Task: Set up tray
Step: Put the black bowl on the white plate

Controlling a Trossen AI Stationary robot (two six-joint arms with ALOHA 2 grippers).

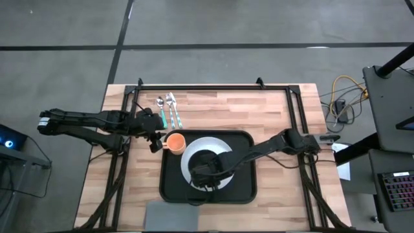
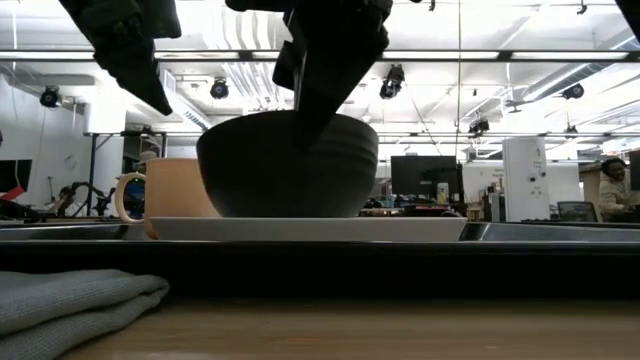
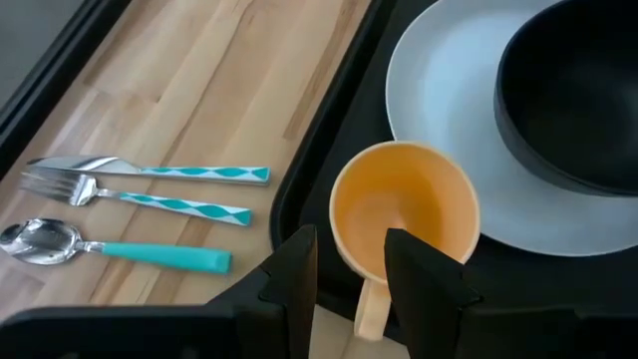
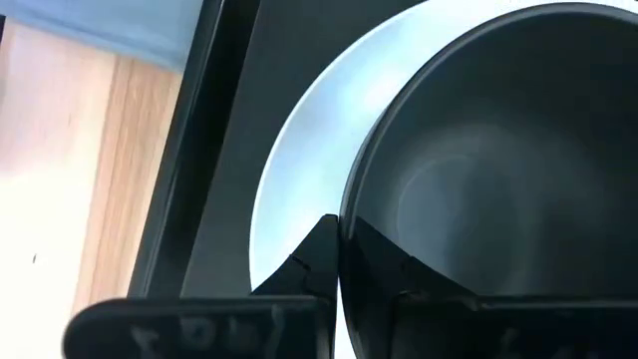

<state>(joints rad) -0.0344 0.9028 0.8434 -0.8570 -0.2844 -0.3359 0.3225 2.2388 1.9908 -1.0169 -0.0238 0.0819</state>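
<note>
The black tray (image 1: pixel 169 188) lies in the middle of the table. On it rests a white plate (image 1: pixel 193 150), and a black bowl (image 2: pixel 290 170) stands on the plate on its base. My right gripper (image 4: pixel 339 234) is shut on the bowl's rim. An orange cup (image 3: pixel 399 214) stands upright on the tray's far left corner, beside the plate. My left gripper (image 3: pixel 351 264) hovers open just above the cup, its fingers on either side of the handle (image 3: pixel 371 309) and clear of it in the low view. My right gripper pinches the bowl's thin rim (image 4: pixel 351 199) on its near side, with one finger inside the bowl and one outside over the plate. The fingers come steeply from above. The bowl sits upright with its base on the plate.
A knife, a fork and a spoon with teal handles (image 1: pixel 167 111) lie on the wood beyond the tray's far left corner. A folded grey napkin (image 1: pixel 171 218) lies at the table's near edge. Black frame rails (image 1: pixel 213 87) run along the far and side edges.
</note>
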